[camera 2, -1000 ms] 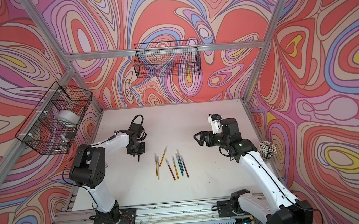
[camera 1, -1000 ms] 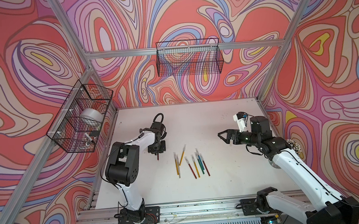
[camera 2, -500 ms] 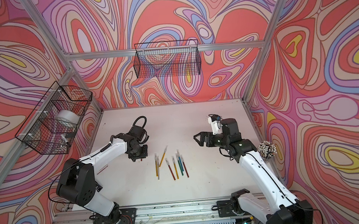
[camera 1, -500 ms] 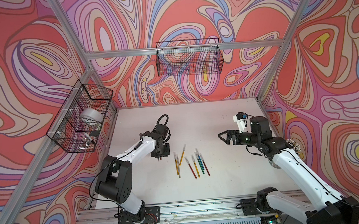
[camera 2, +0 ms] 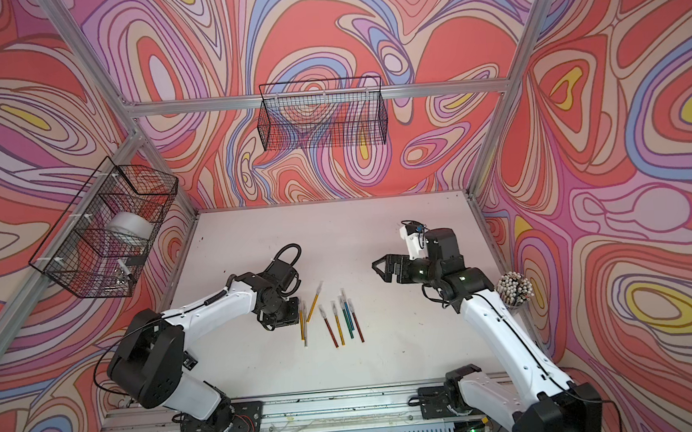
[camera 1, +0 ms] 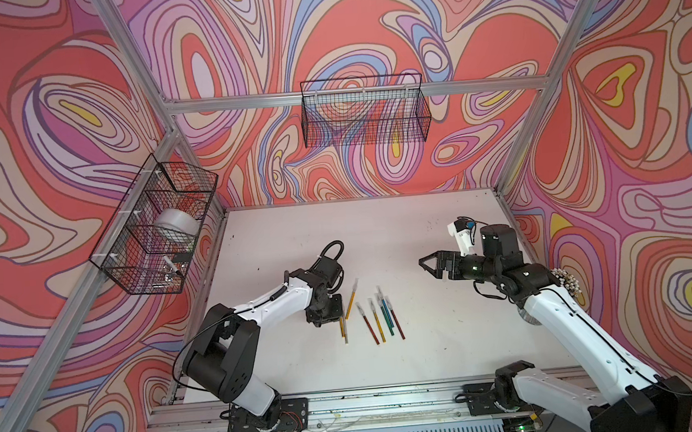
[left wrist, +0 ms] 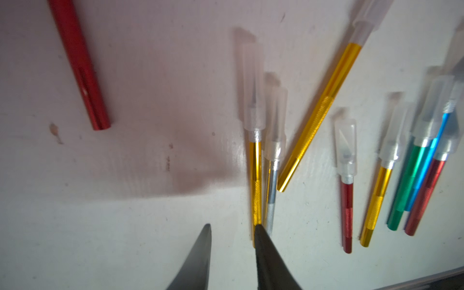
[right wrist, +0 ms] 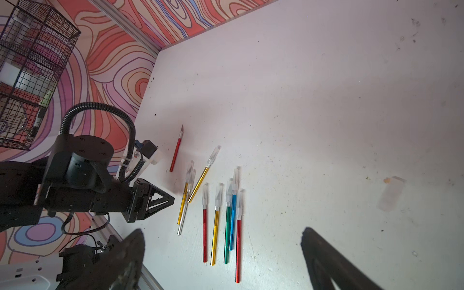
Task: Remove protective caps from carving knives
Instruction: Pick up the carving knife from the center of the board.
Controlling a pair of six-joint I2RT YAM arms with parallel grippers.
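Robot lab cell: aluminium frame (camera 1: 244, 102), swirl-printed walls (camera 1: 58, 120), 2 rail-mounted arms (camera 1: 267, 310).

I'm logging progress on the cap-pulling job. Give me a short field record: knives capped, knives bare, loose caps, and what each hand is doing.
capped knives: eight, side by side on the table
bare knife: one, red, apart from the rest
loose cap: one, lying alone
left hand: slightly open, empty, one finger by a gold knife
right hand: wide open, empty, held above the table
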